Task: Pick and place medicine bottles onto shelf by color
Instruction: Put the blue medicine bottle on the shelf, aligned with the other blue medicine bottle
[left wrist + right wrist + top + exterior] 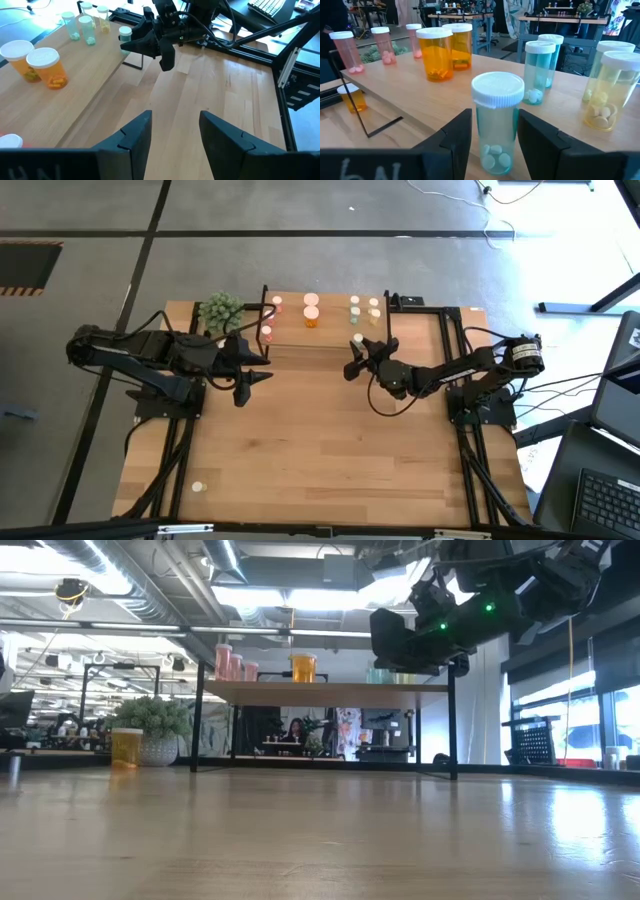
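Now, right gripper: jaws parted either side of a teal bottle standing at the shelf edge; whether they press it, I cannot tell.
Left gripper: open, empty, above the worktop.
Done: pink, orange, teal, yellow groups shelved.
Left: a small orange bottle beside the shelf.

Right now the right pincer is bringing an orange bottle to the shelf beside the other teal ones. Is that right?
Not quite. The bottle between the right pincer's fingers is teal with a white cap, not orange, as the right wrist view shows. The rest stands: it sits at the shelf edge, near the two teal bottles already there.
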`<state>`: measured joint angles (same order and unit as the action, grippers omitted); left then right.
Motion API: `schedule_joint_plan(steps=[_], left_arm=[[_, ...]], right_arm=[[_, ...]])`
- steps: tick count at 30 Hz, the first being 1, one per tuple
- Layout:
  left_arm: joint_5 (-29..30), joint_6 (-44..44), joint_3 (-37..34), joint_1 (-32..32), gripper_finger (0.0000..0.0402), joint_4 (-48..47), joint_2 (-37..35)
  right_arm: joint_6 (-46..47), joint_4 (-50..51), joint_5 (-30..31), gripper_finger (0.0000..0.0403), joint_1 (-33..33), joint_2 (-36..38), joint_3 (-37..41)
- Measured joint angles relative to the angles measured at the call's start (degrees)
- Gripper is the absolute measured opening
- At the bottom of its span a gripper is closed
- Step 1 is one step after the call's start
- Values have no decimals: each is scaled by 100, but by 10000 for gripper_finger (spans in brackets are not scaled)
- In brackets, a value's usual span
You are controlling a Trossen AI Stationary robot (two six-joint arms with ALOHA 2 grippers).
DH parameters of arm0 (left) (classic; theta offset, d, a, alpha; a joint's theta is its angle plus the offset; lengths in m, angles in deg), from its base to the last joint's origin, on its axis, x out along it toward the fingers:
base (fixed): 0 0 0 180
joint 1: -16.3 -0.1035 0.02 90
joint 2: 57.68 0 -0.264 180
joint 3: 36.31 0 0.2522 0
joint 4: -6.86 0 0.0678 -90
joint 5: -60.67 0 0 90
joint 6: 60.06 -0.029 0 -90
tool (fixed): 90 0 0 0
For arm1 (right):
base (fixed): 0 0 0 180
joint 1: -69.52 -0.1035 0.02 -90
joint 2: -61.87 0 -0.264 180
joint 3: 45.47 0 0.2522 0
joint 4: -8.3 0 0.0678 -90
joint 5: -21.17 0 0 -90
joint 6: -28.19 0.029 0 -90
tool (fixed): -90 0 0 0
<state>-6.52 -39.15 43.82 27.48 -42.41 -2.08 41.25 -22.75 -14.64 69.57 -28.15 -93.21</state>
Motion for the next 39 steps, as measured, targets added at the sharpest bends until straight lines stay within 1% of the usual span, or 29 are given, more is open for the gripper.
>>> schedule_joint_plan(steps=[25, 34, 39], left_arm=[[2, -2, 0, 0, 160, 0, 0], [2, -4, 0, -2, 160, 0, 0], [2, -2, 0, -2, 160, 0, 1]], right_arm=[[-176, -80, 21, 155, -33, 0, 0], [-107, -80, -72, 155, -33, 0, 0], [125, -78, -85, 155, -31, 0, 0]])
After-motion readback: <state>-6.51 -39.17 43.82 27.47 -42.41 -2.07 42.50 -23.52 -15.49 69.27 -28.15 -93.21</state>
